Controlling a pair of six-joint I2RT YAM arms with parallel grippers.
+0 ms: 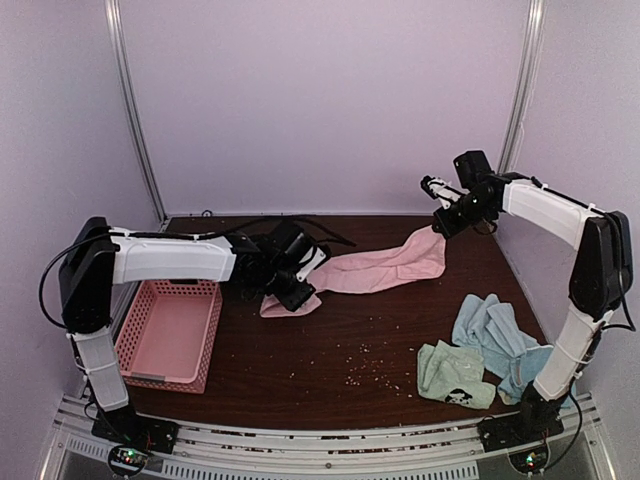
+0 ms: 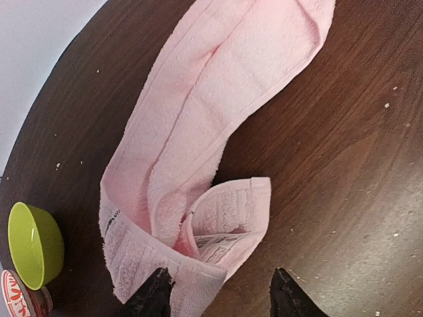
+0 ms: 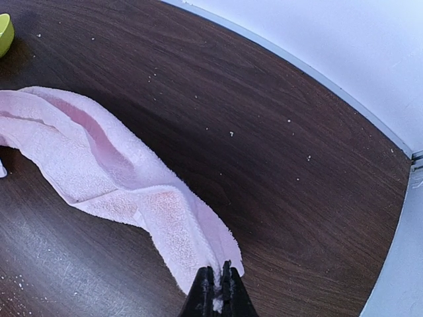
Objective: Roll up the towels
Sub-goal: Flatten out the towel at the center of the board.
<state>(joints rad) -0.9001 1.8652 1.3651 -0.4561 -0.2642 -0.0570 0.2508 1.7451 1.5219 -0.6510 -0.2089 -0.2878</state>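
One corner of the pink towel (image 3: 112, 168) is hidden inside the right gripper (image 3: 218, 272).

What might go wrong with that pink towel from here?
The right pincer pinches only a thin corner of the pink towel, so it may slip out. The left pincer stands open over the folded end, which lies loose and might unfold. The green bowl nearby might get bumped.

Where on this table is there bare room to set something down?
The widest bare patch of table is in the middle, between the pink basket and the mint green towel, on the near side of the pink towel; only crumbs lie there. The near-right corner is crowded with the blue and mint green towels.
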